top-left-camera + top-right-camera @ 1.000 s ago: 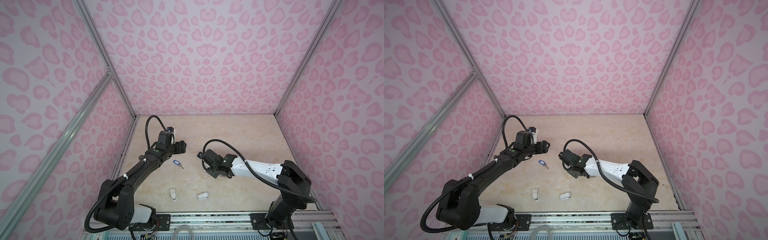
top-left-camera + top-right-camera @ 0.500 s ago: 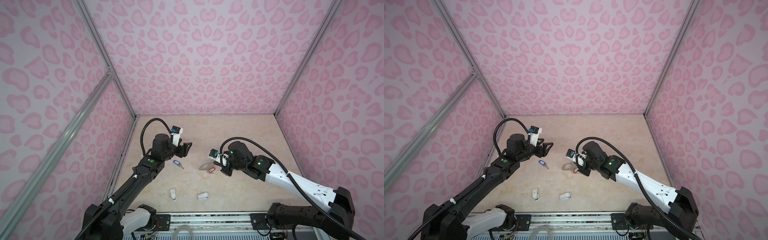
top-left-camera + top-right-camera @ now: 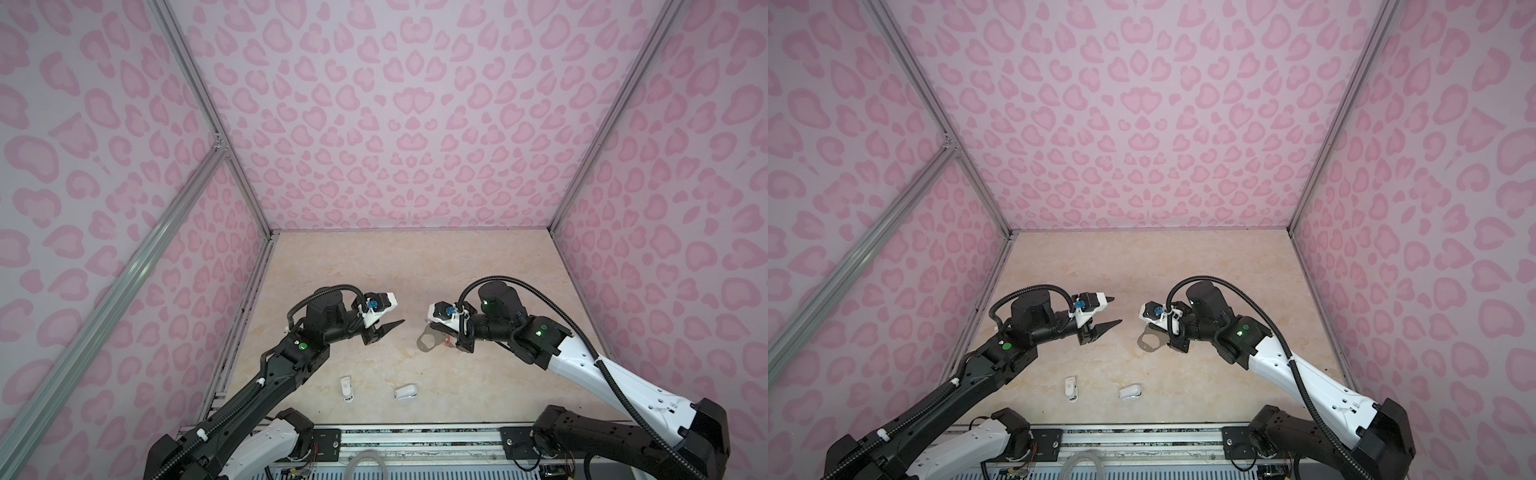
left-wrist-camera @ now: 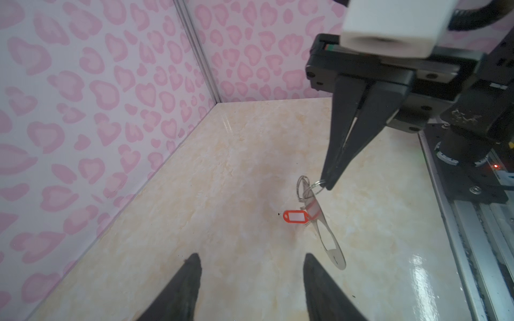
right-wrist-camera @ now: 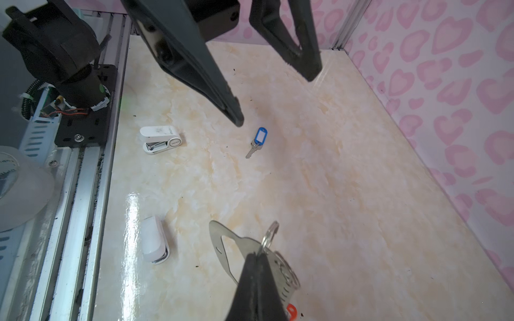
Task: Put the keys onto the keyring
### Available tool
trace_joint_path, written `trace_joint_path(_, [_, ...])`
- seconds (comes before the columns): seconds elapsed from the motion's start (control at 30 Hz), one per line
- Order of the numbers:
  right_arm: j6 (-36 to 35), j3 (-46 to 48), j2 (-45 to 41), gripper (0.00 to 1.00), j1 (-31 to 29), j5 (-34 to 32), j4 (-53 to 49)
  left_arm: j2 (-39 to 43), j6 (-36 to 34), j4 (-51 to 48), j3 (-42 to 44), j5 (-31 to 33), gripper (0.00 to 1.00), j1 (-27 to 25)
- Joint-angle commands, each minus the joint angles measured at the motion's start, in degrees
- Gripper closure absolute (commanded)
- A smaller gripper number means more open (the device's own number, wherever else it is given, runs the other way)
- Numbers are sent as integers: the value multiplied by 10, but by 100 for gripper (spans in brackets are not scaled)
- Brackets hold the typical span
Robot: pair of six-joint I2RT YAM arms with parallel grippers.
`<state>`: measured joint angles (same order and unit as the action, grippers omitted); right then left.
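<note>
Pincers of the right gripper (image 4: 328, 184) clamp a wire ring of the flat grey D-shaped metal keyring (image 4: 332, 247), which hangs tilted over the beige marbled tabletop (image 4: 222, 194) with an orange-red oval plastic tag (image 4: 296, 216) against it, clearest in the left wrist view. Opposite, the left gripper (image 5: 274, 98) hovers with jaws parted and empty. Only the right wrist view shows the small silver key with a blue tag (image 5: 257, 141), flat on the tabletop near the left gripper; in both top views the left arm hides it.
</note>
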<state>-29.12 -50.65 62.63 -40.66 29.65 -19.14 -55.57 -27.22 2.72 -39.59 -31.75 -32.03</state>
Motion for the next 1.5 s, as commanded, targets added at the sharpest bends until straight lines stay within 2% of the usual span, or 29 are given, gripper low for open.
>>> trace_joint_path(0.0, [-5, 6, -1, 100, 6, 52, 30, -1, -67, 0, 1, -13, 45, -18])
trace_joint_path(0.33, [-25, 10, 1, 100, 9, 81, 23, -45, -127, -32, -35, -22, 50, -56])
trace_joint_path(0.63, [-42, 8, 4, 100, 9, 93, 20, -89, -179, -85, -77, -38, 61, -78])
trace_joint_path(0.73, [-44, 7, 5, 100, 9, 97, 22, -98, -185, -89, -85, -39, 62, -83])
trace_joint_path(0.8, [-46, 7, 5, 100, 9, 99, 22, -103, -190, -92, -88, -41, 69, -86])
trace_joint_path(1.03, [-59, -1, 12, 100, 9, 107, 11, -115, -201, -98, -95, -39, 74, -93])
trace_joint_path(1.2, [-65, -2, 14, 100, 9, 107, 11, -122, -204, -99, -99, -41, 87, -97])
trace_joint_path(1.27, [-67, 0, 14, 100, 10, 100, 11, -122, -202, -100, -101, -44, 94, -99])
trace_joint_path(1.37, [-67, 6, 8, 100, 11, 72, 16, -120, -189, -99, -104, -46, 96, -100])
trace_joint_path(1.4, [-66, 12, 2, 99, 12, 61, 22, -120, -183, -98, -105, -46, 96, -100])
trace_joint_path(1.47, [-54, 30, -18, 89, 15, 30, 49, -121, -162, -97, -108, -42, 96, -100])
